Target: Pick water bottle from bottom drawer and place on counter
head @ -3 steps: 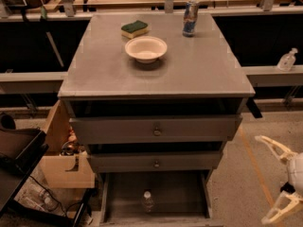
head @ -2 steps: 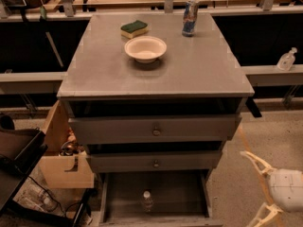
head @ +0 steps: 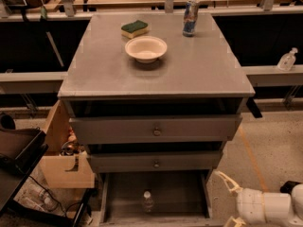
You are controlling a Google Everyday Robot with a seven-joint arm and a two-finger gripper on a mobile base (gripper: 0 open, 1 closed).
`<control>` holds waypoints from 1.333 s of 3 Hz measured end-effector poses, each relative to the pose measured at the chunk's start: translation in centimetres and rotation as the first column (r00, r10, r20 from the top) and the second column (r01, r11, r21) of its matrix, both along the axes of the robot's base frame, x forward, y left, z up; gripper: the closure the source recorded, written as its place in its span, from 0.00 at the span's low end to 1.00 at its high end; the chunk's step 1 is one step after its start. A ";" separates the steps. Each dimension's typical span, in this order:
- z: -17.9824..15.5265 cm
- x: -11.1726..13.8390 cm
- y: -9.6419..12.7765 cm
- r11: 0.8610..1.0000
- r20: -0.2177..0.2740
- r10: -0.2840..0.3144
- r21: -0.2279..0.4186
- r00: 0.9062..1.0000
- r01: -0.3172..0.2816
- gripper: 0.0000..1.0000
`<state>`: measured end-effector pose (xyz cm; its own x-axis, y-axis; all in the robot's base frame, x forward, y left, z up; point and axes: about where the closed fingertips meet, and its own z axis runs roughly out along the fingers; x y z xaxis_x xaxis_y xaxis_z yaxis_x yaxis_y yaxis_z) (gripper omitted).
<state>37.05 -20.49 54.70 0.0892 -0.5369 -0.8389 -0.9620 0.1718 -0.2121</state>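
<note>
Hand (head: 227,201) lower, beside bottom drawer (head: 180,193)

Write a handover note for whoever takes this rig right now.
Gripper: open, empty, low to the right of the cabinet, beside the bottom drawer.
Water bottle: upright on the drawer floor, near the front, not grasped.
Counter: holds a bowl, sponge and drink can.
Done: the drawer is open.
Left: reach in, grasp the bottle, lift it, set it on the counter.
</note>
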 end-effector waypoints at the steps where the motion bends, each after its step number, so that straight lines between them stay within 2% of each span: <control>1: -2.2 -0.6 0.8 0.999 -0.032 0.002 0.039 0.999 -0.001 0.00; 2: -2.9 -0.5 1.5 0.999 -0.038 0.012 0.047 0.999 -0.010 0.00; 3: -5.6 0.3 2.9 0.998 -0.063 0.022 0.059 0.998 -0.019 0.00; 4: -12.7 2.7 4.7 0.995 -0.127 0.039 0.094 0.991 -0.027 0.00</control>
<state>39.71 -15.79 42.00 -0.0059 -0.4554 -0.8903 -0.9858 0.1523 -0.0714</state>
